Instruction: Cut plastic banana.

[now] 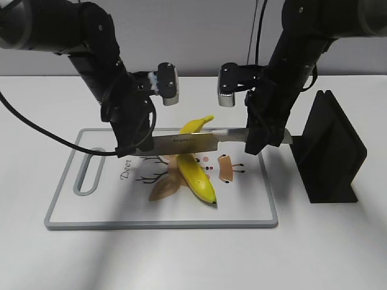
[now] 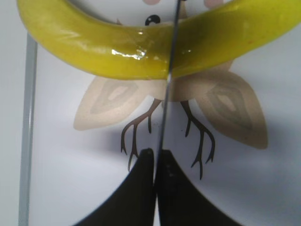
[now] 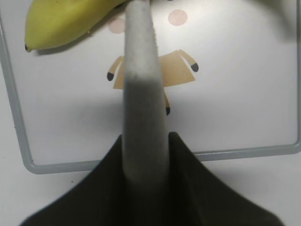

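A yellow plastic banana (image 1: 198, 172) lies on the white cutting board (image 1: 60, 212). A knife (image 1: 199, 139) is held level across the banana's middle. My left gripper (image 1: 136, 147) is shut on the blade's tip end. My right gripper (image 1: 264, 142) is shut on the grey handle (image 3: 141, 89). In the left wrist view the thin blade (image 2: 165, 89) runs from my jaws (image 2: 155, 153) over the banana (image 2: 113, 49). In the right wrist view the jaws (image 3: 145, 137) clamp the handle, and the banana's end (image 3: 61, 21) shows at top left. The banana looks whole.
A black knife block (image 1: 329, 148) stands right of the board. The board has a grey rim (image 3: 235, 152), a handle slot (image 1: 88, 176) on its left and a printed deer drawing (image 2: 221, 106). White table lies all around.
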`<state>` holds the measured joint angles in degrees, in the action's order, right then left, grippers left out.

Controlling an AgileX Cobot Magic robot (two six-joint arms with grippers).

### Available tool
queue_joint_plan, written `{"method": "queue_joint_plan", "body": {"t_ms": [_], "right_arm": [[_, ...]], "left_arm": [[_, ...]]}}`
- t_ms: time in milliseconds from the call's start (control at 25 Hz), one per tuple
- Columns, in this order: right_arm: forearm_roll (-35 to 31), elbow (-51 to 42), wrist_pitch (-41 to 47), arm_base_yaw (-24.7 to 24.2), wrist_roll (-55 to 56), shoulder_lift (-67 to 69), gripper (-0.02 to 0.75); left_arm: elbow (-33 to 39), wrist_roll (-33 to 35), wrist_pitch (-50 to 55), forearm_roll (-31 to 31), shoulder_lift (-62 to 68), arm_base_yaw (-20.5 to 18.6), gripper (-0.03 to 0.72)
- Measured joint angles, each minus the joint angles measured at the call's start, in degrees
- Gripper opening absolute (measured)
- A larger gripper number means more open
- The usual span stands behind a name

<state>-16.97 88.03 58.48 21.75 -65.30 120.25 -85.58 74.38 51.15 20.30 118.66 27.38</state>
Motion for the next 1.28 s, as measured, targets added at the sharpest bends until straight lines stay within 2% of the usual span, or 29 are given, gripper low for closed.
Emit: {"method": "queue_joint_plan", "body": {"t_ms": [1280], "right_arm": [[1.7,0.1,-0.7,-0.1,1.2,1.8,0.197]], "left_arm": [[-0.4,0.1,0.5,2.1,-0.5,0.0,-0.009]]}}
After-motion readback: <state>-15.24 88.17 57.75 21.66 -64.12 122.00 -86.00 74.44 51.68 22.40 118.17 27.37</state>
